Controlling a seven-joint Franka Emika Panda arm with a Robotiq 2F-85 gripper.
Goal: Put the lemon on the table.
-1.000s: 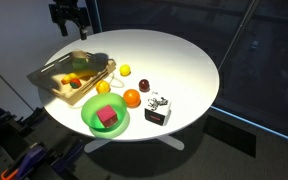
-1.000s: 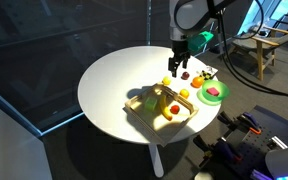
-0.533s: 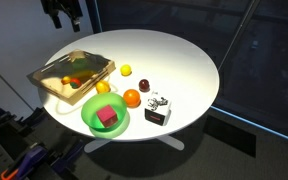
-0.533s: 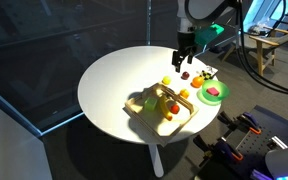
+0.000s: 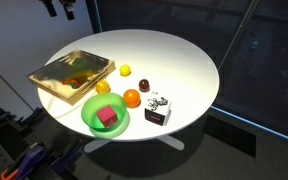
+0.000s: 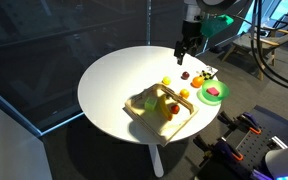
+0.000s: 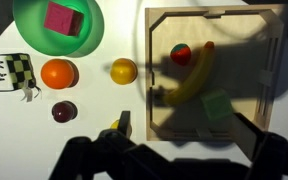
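The lemon (image 5: 125, 70) is a small yellow fruit lying on the round white table (image 5: 184, 60), just beyond the wooden tray (image 5: 72, 72). It also shows in the other exterior view (image 6: 167, 80). In the wrist view the lemon (image 7: 109, 127) peeks out from behind a dark finger at the bottom. My gripper (image 5: 61, 8) is high above the table's far edge, open and empty, and it shows in the other exterior view (image 6: 187, 45) too. In the wrist view its fingers (image 7: 184, 135) stand wide apart.
The tray (image 7: 214, 70) holds a banana-like piece (image 7: 192, 78), a red-green ball and a green block. Beside it lie a bigger yellow fruit (image 7: 123, 70), an orange ball (image 7: 59, 73), a dark red fruit (image 7: 64, 110), a checkered box (image 7: 9, 72) and a green bowl (image 7: 29, 30) with a pink cube.
My gripper has risen, leaving the top of one exterior view. The lemon and the other things have not moved.
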